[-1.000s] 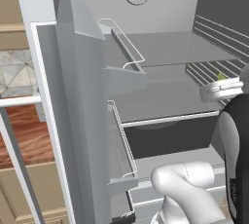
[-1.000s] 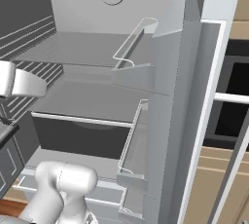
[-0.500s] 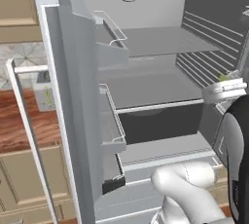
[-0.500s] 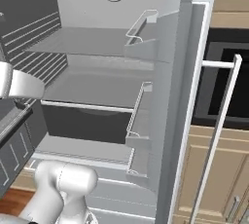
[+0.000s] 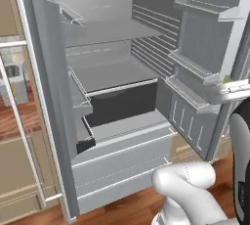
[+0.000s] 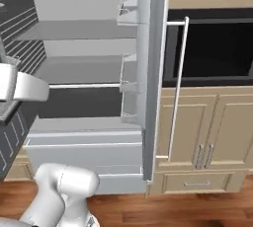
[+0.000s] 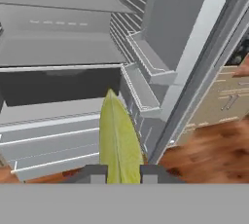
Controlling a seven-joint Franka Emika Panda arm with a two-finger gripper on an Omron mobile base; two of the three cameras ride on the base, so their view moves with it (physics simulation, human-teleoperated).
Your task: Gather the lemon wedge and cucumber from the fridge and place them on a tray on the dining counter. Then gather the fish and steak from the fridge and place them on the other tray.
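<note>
The gripper (image 7: 121, 172) is closed on the lemon wedge (image 7: 119, 140); in the hand view the yellow-green piece rises straight up from between the two dark fingertips (image 7: 97, 173), pinched at its base; in the left base view a small speck of the same colour (image 5: 226, 79) sits on top of the hand at the right edge, as it did half a second ago, so the grip has held.

What differs from the earlier frames is the viewpoint; both base pictures have shifted as a whole, so the base has driven back and turned, and the fridge (image 5: 117, 72) itself has not moved; it now shows nearly full height, shelves, dark crisper and lower drawer together.

Ahead of the gripper and to its left lie the open fridge shelves (image 7: 58, 47); directly ahead and just to its right stands the open fridge door (image 7: 160, 52) with its bins; beyond that door, to the right, are beige cabinets (image 7: 223, 101) and wood floor (image 7: 204, 145).

In the right base view a dark oven (image 6: 212, 48) and beige cabinet doors (image 6: 197, 122) now show beside the other fridge door (image 6: 153, 73); earlier only part of them did.
</note>
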